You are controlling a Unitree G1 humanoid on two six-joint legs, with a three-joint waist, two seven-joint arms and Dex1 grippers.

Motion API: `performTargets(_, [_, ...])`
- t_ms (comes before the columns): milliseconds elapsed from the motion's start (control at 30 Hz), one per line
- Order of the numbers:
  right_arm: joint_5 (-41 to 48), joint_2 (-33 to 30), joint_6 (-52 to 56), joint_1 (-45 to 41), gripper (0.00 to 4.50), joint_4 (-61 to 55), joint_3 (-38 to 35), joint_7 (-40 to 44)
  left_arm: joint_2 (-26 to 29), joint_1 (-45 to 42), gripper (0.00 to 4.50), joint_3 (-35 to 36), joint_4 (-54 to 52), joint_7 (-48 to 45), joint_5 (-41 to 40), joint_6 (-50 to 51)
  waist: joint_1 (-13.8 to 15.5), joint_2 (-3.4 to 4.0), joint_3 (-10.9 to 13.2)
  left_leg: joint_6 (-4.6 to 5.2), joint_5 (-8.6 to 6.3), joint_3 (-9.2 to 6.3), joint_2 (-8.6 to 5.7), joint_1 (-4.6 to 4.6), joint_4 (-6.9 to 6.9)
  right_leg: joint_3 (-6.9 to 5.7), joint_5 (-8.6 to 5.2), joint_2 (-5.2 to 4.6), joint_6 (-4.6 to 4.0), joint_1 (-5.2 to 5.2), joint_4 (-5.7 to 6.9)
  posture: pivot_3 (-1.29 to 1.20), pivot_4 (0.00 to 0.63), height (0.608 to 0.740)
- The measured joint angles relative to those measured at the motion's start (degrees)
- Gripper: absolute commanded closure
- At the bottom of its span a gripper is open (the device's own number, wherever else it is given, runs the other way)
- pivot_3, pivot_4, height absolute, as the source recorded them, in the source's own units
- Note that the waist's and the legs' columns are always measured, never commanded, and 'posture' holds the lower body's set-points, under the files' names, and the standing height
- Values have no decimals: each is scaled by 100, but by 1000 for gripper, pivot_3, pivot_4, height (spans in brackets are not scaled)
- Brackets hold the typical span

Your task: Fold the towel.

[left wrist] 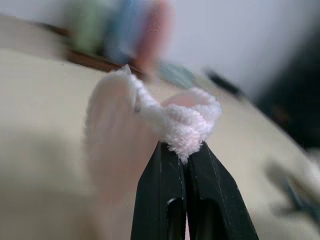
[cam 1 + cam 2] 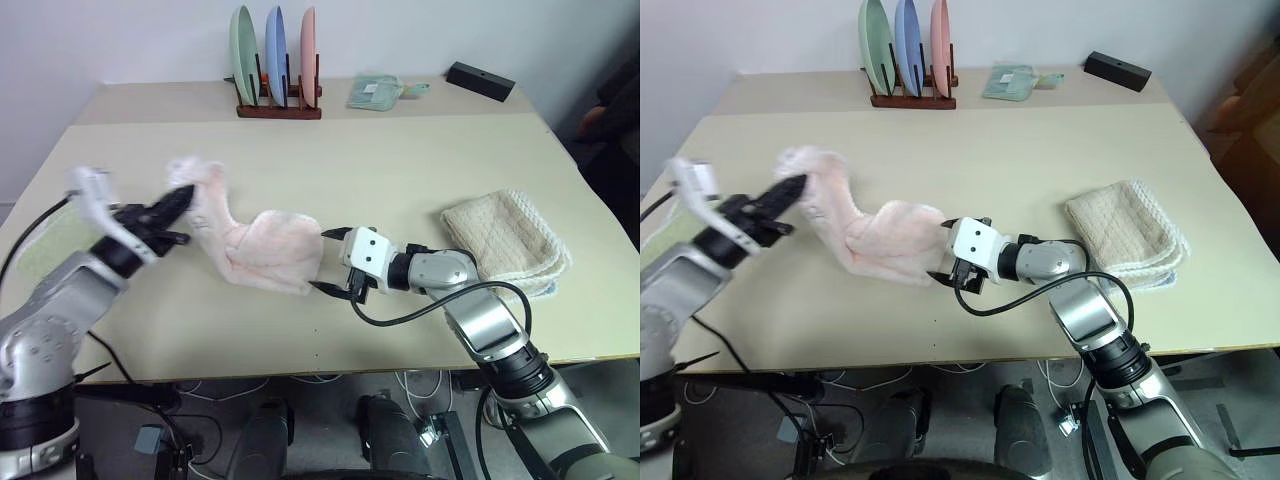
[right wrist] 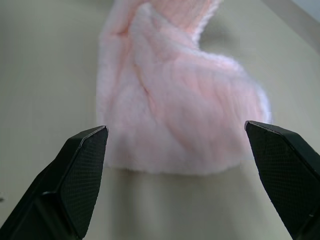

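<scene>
The pale pink towel (image 2: 262, 250) lies bunched on the table's front middle, and one end of it is lifted up to the left. My left gripper (image 2: 178, 205) is shut on that raised end; in the left wrist view the two black fingers (image 1: 170, 190) pinch the white fluffy edge of the towel (image 1: 182, 125). My right gripper (image 2: 333, 262) stands open just right of the towel's low end, with its fingertips apart on either side of the towel (image 3: 175, 115) and not touching it.
A folded beige waffle towel (image 2: 505, 240) lies at the right. A wooden rack with three plates (image 2: 275, 60) stands at the back, with a small teal-green dustpan and a black box (image 2: 480, 80) beside it. The table's front edge (image 2: 330, 368) is close.
</scene>
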Motion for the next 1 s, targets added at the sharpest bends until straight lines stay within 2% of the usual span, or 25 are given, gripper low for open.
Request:
performTargets(100, [-10, -7, -2, 37, 0, 48, -32, -75, 288, -223, 4469, -1295, -204, -830, 1039, -98, -35, 2, 1, 0, 0, 7, 1, 3, -13, 5, 0, 0, 1, -6, -1, 0, 150, 740])
performTargets(200, [-25, -60, 8, 124, 0, 58, -93, -147, 282, -230, 4469, -2070, -33, -1405, 1914, -360, -40, 3, 2, 0, 0, 8, 8, 5, -26, 4, 1, 6, 2, -15, 2, 0, 150, 740])
performTargets(467, [-74, -196, 120, 416, 0, -7, -234, -318, -14, -274, 4469, -2646, 462, -2228, 2960, -719, -4, 1, 3, 1, 0, 5, 9, 0, -24, 3, 2, 8, 4, -15, 0, 0, 150, 740])
performTargets(567, [-75, -203, 127, 429, 0, -51, -255, -345, -157, -274, 3612, -2642, 541, -2387, 3015, -699, -12, 1, 3, 1, 0, 5, 9, 0, -24, 3, 9, 8, 19, -15, 1, 0, 150, 740])
performTargets(667, [-76, -205, 129, 428, 0, -51, -272, -370, -209, -225, 2133, -2476, 543, -2482, 2962, -630, -19, 1, 4, 1, 0, 3, 9, 0, -24, 2, 10, 8, 20, -16, 2, 0, 150, 740])
performTargets(767, [-72, -254, 135, 419, 0, -52, -322, -366, -181, -88, 626, -1911, 414, -2546, 2522, -301, -22, 1, 4, 1, 0, 2, 10, 0, -24, 2, 10, 8, 21, -16, 3, 0, 150, 740])
performTargets(900, [10, -270, 220, 363, 0, -102, -486, -322, 0, 184, 626, -1098, 97, -2547, 1930, 139, -24, 1, 5, 1, 0, 1, 11, 1, -24, 1, 10, 8, 21, -15, 3, 0, 150, 740])
performTargets(1000, [183, -293, 341, 288, 912, -226, -605, -219, 120, 465, 1579, -335, -119, -2510, 1368, 416, -28, 2, 5, 1, 0, 1, 11, 2, -25, 1, 10, 8, 21, -15, 4, 0, 150, 740])
